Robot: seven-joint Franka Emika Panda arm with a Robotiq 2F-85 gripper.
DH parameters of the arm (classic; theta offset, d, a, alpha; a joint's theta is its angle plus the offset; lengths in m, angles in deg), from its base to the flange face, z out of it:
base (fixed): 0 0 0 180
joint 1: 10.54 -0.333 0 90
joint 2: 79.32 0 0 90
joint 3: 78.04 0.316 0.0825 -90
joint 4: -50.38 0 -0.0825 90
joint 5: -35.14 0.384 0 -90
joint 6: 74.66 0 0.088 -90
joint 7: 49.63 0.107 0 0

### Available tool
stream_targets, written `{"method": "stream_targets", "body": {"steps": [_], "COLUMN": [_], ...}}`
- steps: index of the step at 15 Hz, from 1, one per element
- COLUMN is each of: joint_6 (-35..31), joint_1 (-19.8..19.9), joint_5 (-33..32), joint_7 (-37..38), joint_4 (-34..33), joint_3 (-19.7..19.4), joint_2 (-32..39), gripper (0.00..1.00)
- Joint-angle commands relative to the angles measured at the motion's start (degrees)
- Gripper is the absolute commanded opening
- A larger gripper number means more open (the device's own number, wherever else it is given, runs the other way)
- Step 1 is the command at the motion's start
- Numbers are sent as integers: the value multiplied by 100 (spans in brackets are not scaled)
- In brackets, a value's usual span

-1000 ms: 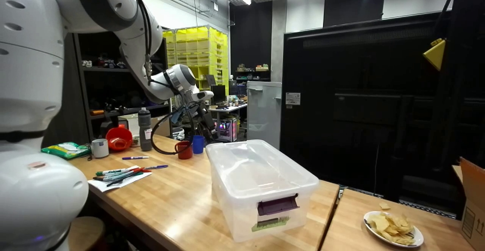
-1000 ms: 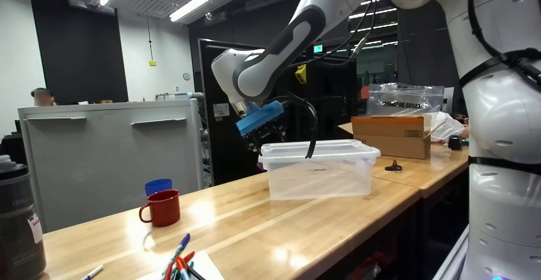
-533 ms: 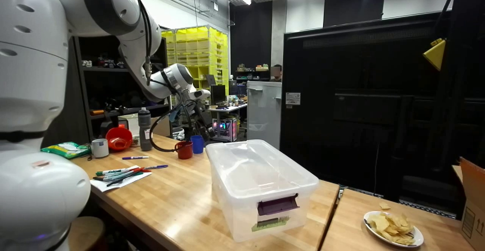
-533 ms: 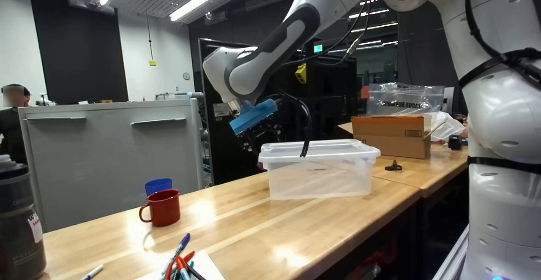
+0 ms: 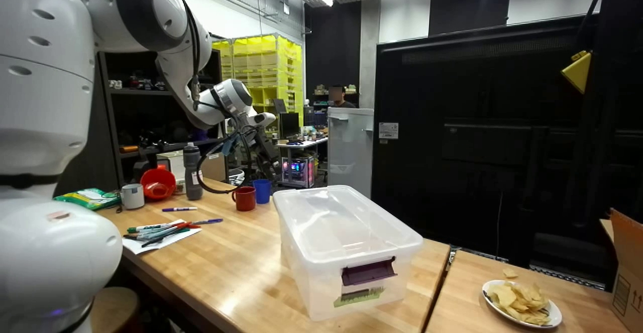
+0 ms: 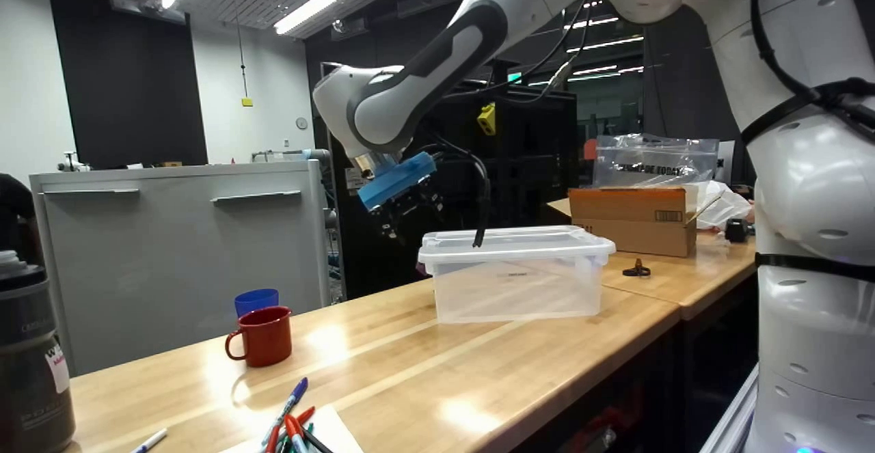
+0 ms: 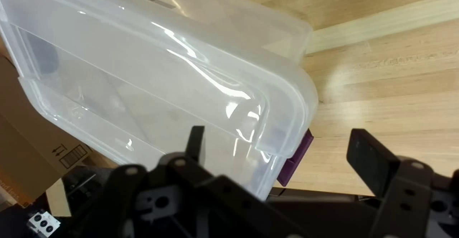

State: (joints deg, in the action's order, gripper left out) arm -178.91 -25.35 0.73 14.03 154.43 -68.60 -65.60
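Wrist view: my tool (image 7: 277,139) stands wide, its fingers (image 7: 369,159) well apart. One finger shows against a clear lidded box (image 7: 154,80), the other against the table (image 7: 394,108); a purple latch (image 7: 296,159) on the end of the box nearest me lies between them in this view.

Both exterior views: box sits on the table, and my tool hangs tilted by one end of it, above and apart. A blue piece (image 6: 396,180) sits above my fingers.

Farther out: red mug (image 6: 266,337) and blue cup (image 6: 256,299) close together; whether they touch I can't tell. Markers (image 5: 163,231) heaped on a paper sheet (image 5: 135,247), gray bottle (image 5: 192,172) upright beyond. Cardboard box (image 6: 629,231), flaps open, on a second table (image 5: 462,298) next to this one. Also there, in an exterior view: white plate (image 5: 554,314) of chips (image 5: 520,300), one loose chip (image 5: 510,273) just past the rim. Gray cabinet (image 5: 350,157) stands in back, a person (image 5: 345,103) showing head and shoulders above it, face blurred.
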Motion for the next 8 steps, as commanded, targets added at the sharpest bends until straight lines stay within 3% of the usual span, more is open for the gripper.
{"method": "stream_targets", "body": {"steps": [1,8], "joint_6": [151,131], "joint_1": [-15,0], "joint_5": [48,61], "joint_7": [-141,-119], "joint_4": [-443,-801], "joint_3": [-141,-424], "joint_2": [316,645], "gripper": [100,100]}}
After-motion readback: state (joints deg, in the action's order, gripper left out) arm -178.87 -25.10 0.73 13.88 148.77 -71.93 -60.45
